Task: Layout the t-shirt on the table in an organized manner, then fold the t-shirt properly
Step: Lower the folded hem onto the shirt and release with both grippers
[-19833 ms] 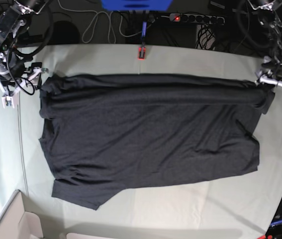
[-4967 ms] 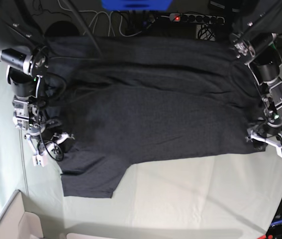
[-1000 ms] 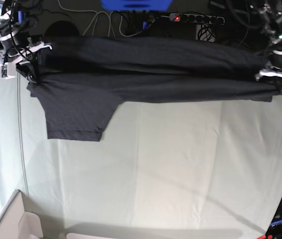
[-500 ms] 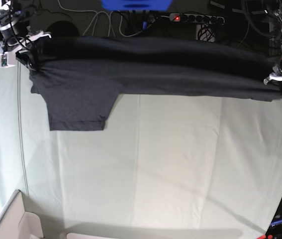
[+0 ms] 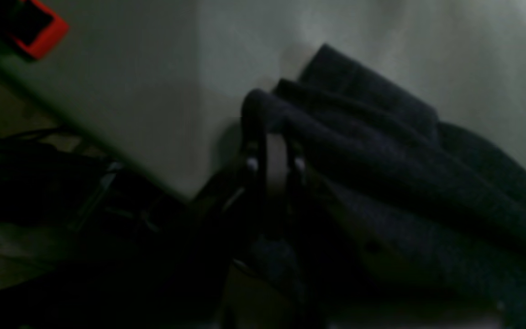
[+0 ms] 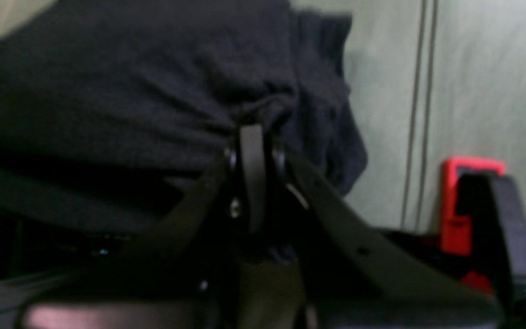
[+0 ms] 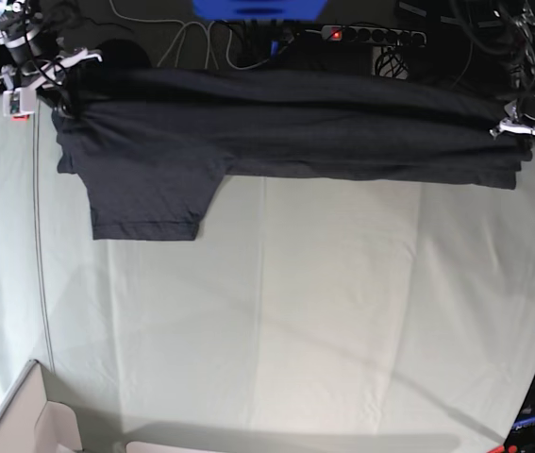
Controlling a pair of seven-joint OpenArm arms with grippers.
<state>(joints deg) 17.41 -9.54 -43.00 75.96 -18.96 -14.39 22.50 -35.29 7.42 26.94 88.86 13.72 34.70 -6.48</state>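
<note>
Large black short-sleeved cotton t-shirt (image 7: 286, 127) stretched taut as a long bunched band across the far edge of the wide table covered in pale grey-green cloth (image 7: 305, 321), running from about 10 o'clock to about 2 o'clock in the base view. One short sleeve hanging down flat onto the cloth at roughly 9 to 10 o'clock, hem straight. No rainbow graphic visible on the side facing the camera.

Right gripper (image 7: 50, 80) at 10 o'clock in the base view, jaws pinched tight on a gathered corner of the shirt fabric; in the right wrist view, same gripper (image 6: 251, 137) with fingers pressed together and dark folds (image 6: 153, 100) bunching out beyond the tips. Small red clamp-like object (image 6: 464, 201) just beside, at 3 o'clock of that view, against the pale cloth.

Left gripper (image 7: 524, 127) at 2 o'clock in the base view, likewise clamped on the opposite end of the shirt; in the left wrist view, narrow closed fingers (image 5: 272, 155) with rolled layers of black cloth (image 5: 381, 160) draped over and past the tips toward 4 o'clock.

Cardboard box corner (image 7: 22, 420) at 7 o'clock, well apart from the shirt. Blue object and cables beyond the table at 12 to 1 o'clock.
</note>
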